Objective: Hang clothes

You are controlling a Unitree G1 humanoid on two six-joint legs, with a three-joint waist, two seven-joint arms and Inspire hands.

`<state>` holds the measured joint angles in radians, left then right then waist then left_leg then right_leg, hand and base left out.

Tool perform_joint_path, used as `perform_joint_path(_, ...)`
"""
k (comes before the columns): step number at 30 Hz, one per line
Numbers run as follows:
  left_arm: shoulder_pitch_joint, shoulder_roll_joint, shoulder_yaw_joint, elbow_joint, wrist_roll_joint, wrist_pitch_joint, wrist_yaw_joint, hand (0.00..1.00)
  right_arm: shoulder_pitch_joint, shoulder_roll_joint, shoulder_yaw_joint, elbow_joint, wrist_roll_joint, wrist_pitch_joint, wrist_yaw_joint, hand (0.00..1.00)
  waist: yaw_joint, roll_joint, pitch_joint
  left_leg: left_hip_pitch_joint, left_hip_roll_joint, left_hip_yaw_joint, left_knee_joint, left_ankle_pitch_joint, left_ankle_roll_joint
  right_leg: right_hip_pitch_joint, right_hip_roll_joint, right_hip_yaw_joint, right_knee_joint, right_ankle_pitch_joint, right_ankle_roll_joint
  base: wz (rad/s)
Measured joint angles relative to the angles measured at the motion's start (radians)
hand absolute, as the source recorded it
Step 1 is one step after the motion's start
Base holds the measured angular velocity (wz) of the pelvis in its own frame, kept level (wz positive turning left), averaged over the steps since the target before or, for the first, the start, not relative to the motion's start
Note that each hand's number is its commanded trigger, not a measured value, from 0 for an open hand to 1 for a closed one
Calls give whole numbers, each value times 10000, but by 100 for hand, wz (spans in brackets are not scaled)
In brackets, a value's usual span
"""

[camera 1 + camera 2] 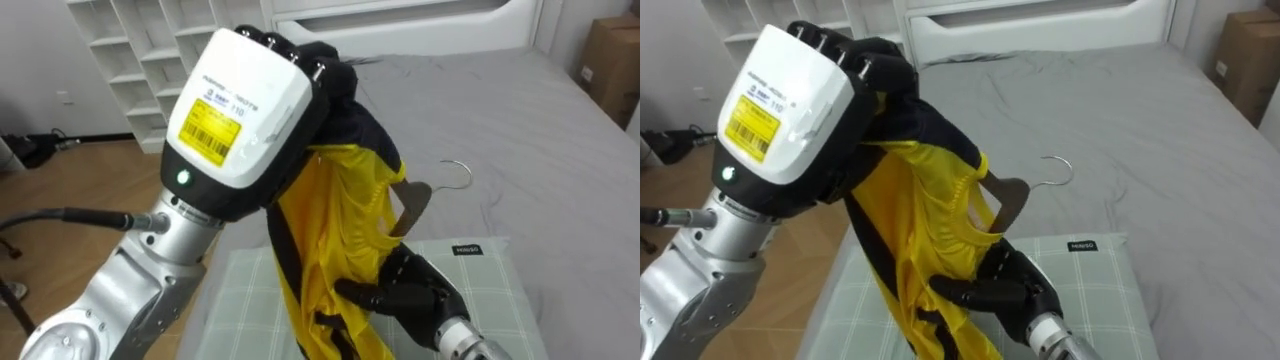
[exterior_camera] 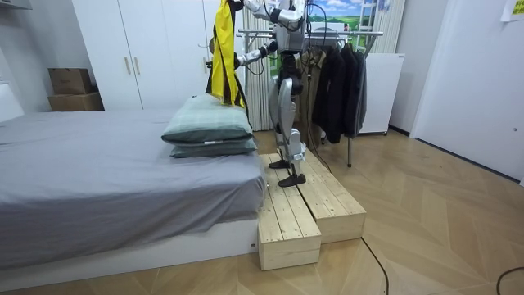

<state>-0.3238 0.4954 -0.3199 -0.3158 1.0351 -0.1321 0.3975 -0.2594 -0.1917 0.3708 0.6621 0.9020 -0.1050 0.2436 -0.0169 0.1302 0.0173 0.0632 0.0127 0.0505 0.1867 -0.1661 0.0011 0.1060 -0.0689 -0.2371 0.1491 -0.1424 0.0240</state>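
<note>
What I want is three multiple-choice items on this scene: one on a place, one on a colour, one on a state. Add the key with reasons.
1. Where does the robot stand?
A on a chair
B on the wooden platform
C on a ladder

2. What colour is the held garment?
A yellow and black
B red
C white

3. How is the left hand?
A open and empty
B shut, holding nothing
C shut on the garment

Key:
1 B: the room view shows its feet on the planks beside the bed.
2 A: yellow cloth with black trim.
3 C: its fingers curl round the dark shoulder.
</note>
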Motion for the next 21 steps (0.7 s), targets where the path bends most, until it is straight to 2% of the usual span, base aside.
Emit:
perform_joint_path(1,0,0,1,-5,-1,0,0,100,0,-2,0,5,12,0,-1,33,0,0,0,-1,-1,-3,0,0,0,6,0,-2,-1,0,0,0)
perform_joint_path(2,0,-10,0,-34,5,0,0,100,-1,-6,-2,66,67,-4,-1,42,2,0,0,-5,-2,-5,0,0,0,31,0,-9,-2,0,0,0)
perform_joint_path(3,0,-10,1,-93,24,0,2,100,-8,-4,-2,218,184,-9,-1,62,3,0,0,0,-5,-16,1,0,0,59,-1,-23,-5,0,0,3)
perform_joint_path(4,-1,-10,1,-128,28,0,3,100,-9,-3,-1,290,238,-9,-3,93,4,0,0,1,-8,-22,1,0,0,64,-4,-32,-6,-1,2,4)
perform_joint_path(5,0,-10,0,-206,30,0,5,100,-9,-3,-1,406,372,-8,-12,100,6,1,0,-8,-15,-37,1,0,0,64,-8,-49,-12,-3,5,3)
perform_joint_path(21,-265,-14,-32,-245,71,3,-166,100,-298,2,18,532,528,-25,-113,100,12,79,-4,25,-29,-71,5,0,1,98,-20,-80,-39,-9,14,0)
